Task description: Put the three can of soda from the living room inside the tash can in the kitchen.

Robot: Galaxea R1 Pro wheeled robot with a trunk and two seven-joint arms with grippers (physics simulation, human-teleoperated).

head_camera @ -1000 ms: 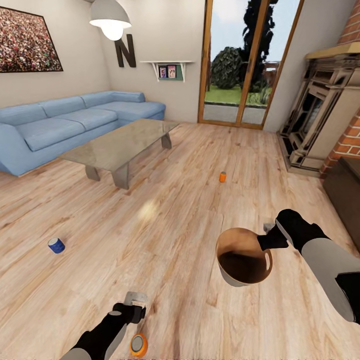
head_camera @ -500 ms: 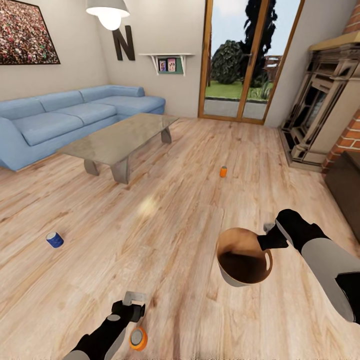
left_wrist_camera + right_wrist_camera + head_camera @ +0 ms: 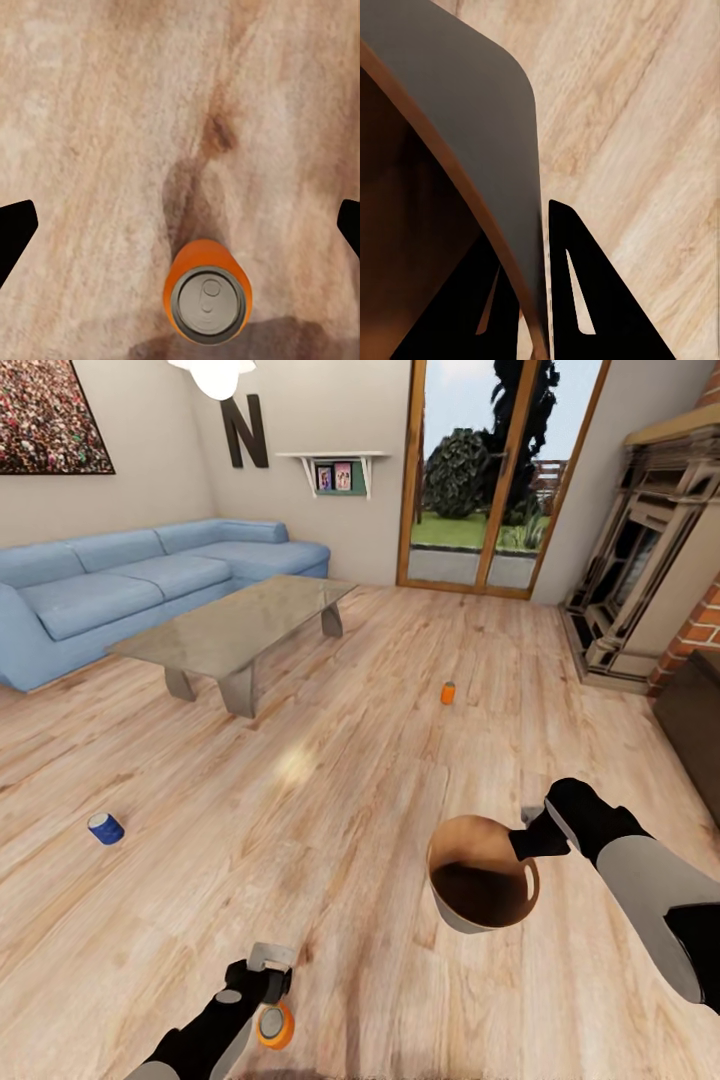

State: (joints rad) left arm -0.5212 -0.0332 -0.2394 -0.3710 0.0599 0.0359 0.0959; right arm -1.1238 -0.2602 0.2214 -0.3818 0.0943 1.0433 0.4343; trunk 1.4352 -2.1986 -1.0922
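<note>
Three cans of soda stand on the living room's wood floor. One orange can (image 3: 273, 1025) is upright just below my left gripper (image 3: 268, 986); in the left wrist view this can (image 3: 209, 300) shows its grey top, and the open left gripper (image 3: 180, 225) hovers above it with fingertips (image 3: 15, 229) spread wide. The blue can (image 3: 104, 828) is far to the left. A second orange can (image 3: 447, 693) stands farther ahead. My right gripper (image 3: 528, 842) holds the grey trash can (image 3: 483, 885) by its rim, above the floor; the right gripper (image 3: 529, 300) pinches the bin's wall (image 3: 472, 135).
A grey low table (image 3: 235, 630) and a blue sofa (image 3: 110, 585) stand ahead on the left. Glass doors (image 3: 490, 470) are at the back. A brick fireplace (image 3: 650, 560) and a dark cabinet (image 3: 695, 730) line the right side.
The whole view has advanced into the room, so the camera moved. The near orange can now sits closer under my left gripper. The trash can stays in the right gripper.
</note>
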